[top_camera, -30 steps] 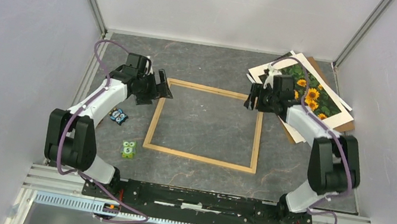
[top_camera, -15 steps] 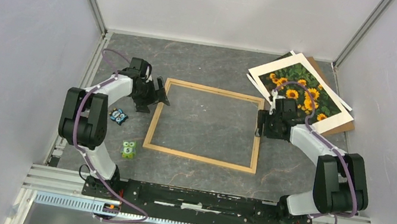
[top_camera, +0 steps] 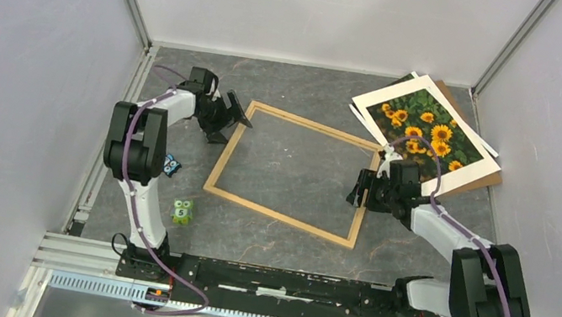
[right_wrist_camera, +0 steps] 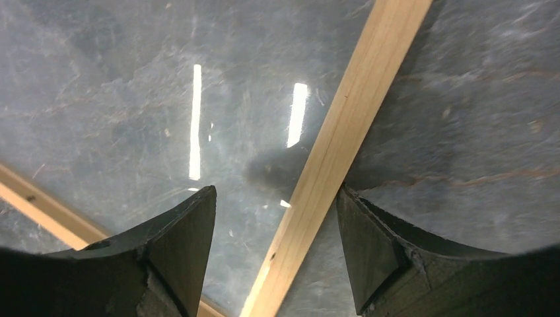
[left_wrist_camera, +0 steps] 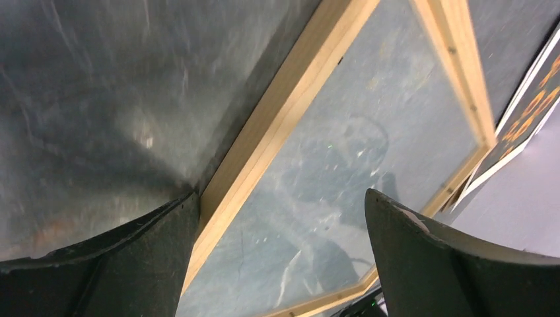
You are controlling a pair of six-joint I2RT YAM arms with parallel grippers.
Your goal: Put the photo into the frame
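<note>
The frame [top_camera: 276, 218] of thin light wooden strips lies flat mid-table, turned slightly askew. The photo [top_camera: 425, 131] of sunflowers with a white border lies face up at the back right, on a stack of sheets. My left gripper [top_camera: 233, 114] is open at the frame's far left corner. In the left wrist view its jaws [left_wrist_camera: 280, 254] stand wide, the left finger [left_wrist_camera: 132, 264] against the frame strip [left_wrist_camera: 277, 125]. My right gripper [top_camera: 361, 193] is open and straddles the frame's right strip [right_wrist_camera: 343, 132], as the right wrist view [right_wrist_camera: 274, 257] shows. Its right finger [right_wrist_camera: 389, 257] touches the strip.
A brown backing board [top_camera: 489, 179] and white sheets lie under the photo at the back right corner. A small green owl tile [top_camera: 182, 211] and a small blue tile [top_camera: 168, 164] lie left of the frame. Grey walls close in the left, back and right.
The frame has turned clockwise. My left gripper moved toward the back with the far left corner; my right gripper moved nearer along the right strip. The photo has not moved.
</note>
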